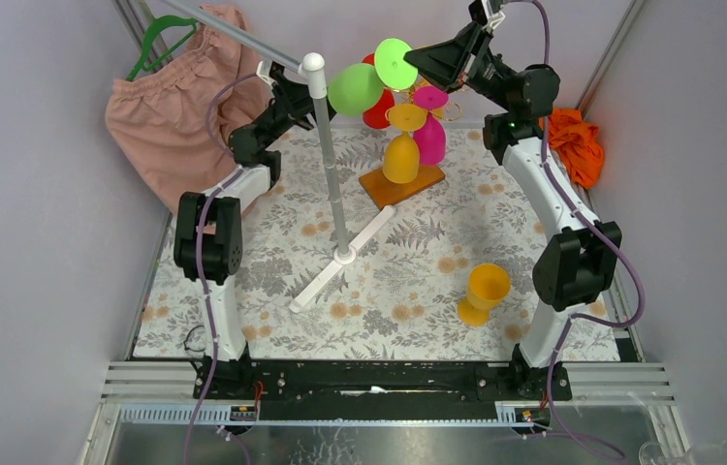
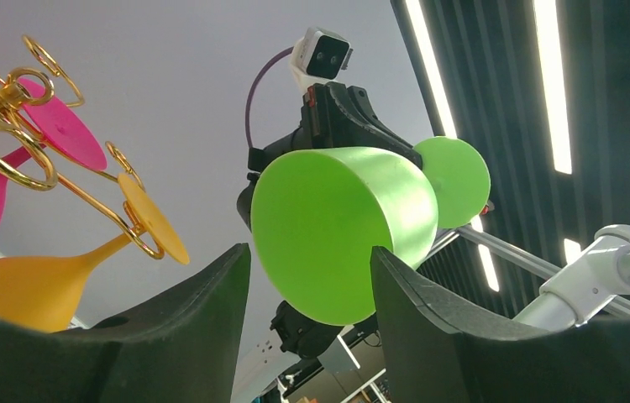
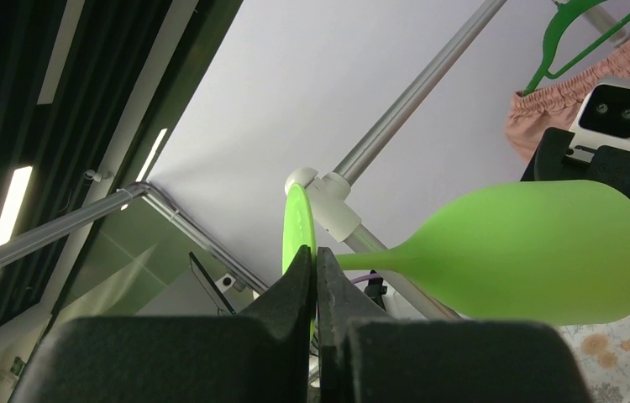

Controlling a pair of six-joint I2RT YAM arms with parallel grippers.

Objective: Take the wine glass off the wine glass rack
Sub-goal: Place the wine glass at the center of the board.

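Two grippers attend one green wine glass, which lies on its side in the air above the far middle of the table, just left of the wine glass rack and apart from its gold wire. Right gripper: fingers pressed together on the rim of the glass's round foot, pinching it edge-on, with the stem and bowl reaching out to the left. Left gripper: fingers spread, one on either side of the bowl, whose open mouth faces the left wrist camera; whether either pad touches the bowl cannot be told. Rack: curled scroll arms on a central post, fixed to a flat orange-brown wooden base at the far middle of the table. Hanging from the rack, bowls down: one yellow glass on the near side, one pink glass to its right, one red glass on the far left, partly hidden behind the green bowl. One more glass, a loose yellow one, stands on the table at the near right, well apart from the rack. One white-and-grey pole stand rises from a white cross foot at the middle of the table, just left of the rack. One pink cloth hangs on a green hanger at the far left. One orange cloth lies at the far right edge.
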